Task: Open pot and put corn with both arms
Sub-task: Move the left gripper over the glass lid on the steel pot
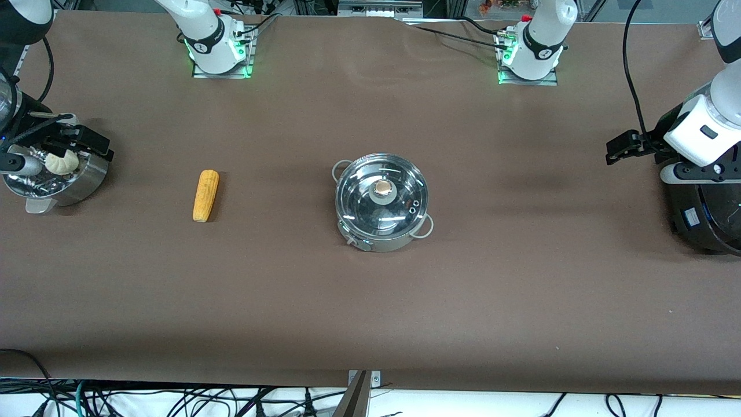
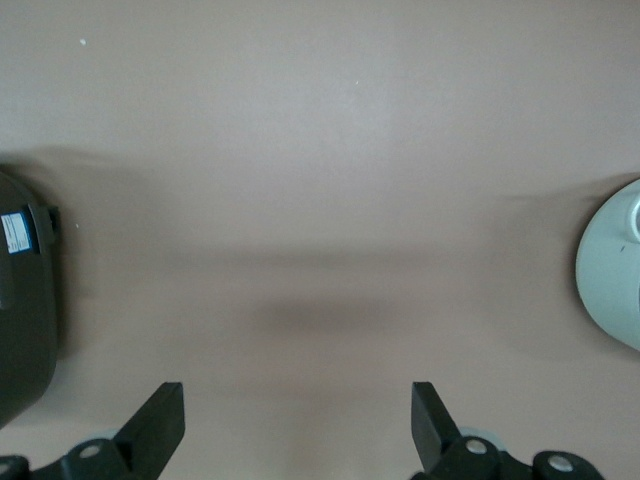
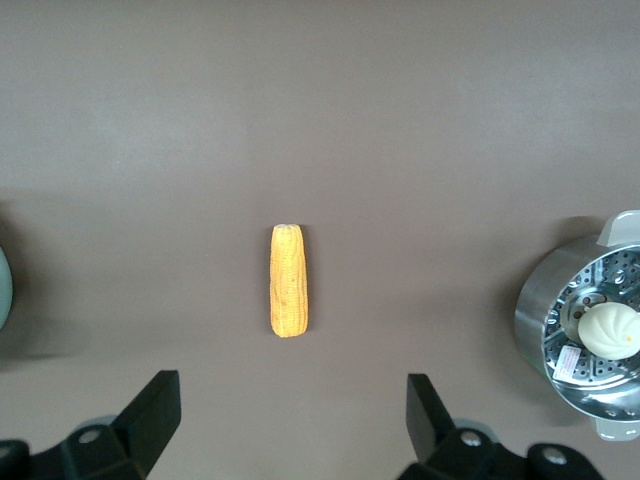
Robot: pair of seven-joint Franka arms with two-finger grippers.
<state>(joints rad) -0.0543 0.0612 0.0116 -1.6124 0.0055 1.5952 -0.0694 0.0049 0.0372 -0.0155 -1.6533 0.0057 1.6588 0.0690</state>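
Pot [image 1: 382, 202] mid-desk, glass lid [image 1: 382, 198] seated, knob [image 1: 382, 187] at its centre. Corn [image 1: 205, 195] lies flat at pot's 9 o'clock, well apart. Left claw [image 2: 298, 418] wide open, empty, over bare desk [image 1: 521, 278] beside black cooker [image 1: 703, 214]. Right claw [image 3: 292, 415] wide open, empty, over bare desk beside steamer bowl [image 1: 58, 179] with bun [image 1: 62, 163]. Risks: small knob slips from grip; round cob rolls under closing fingers; arms collide over pot.

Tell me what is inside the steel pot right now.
The pot sits closed under its glass lid, with a brass knob on top. Through the glass only shiny steel and reflections show; no food is visible. The corn lies on the table outside it.
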